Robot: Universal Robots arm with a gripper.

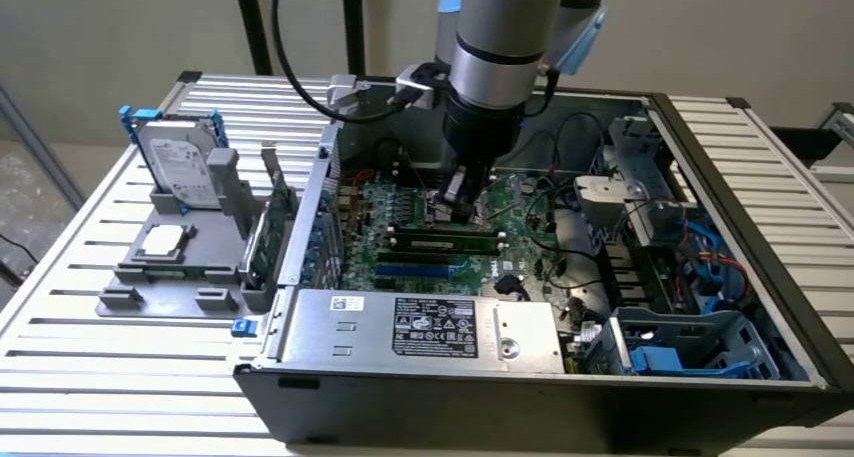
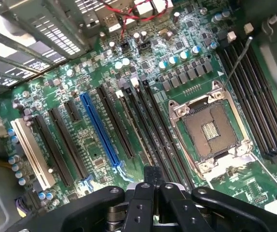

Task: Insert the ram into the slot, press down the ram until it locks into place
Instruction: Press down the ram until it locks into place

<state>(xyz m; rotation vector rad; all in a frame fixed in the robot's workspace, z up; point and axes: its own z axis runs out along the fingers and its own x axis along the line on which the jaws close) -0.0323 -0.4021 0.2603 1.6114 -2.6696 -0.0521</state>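
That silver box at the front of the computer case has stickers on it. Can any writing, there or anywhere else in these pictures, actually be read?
None can be read.
Black label on the silver box: rows of pale print and marks, too small to read.
Small white sticker on the same box: blurred.
Label on the hard drive in the grey holder: illegible.
Motherboard in the wrist view: white markings, too fine to read.

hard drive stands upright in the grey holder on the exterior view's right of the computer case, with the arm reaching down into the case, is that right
Not quite. The hard drive stands upright in the grey holder, but on the exterior view's left of the computer case, not its right. The exterior view shows this. The arm does reach down into the case.
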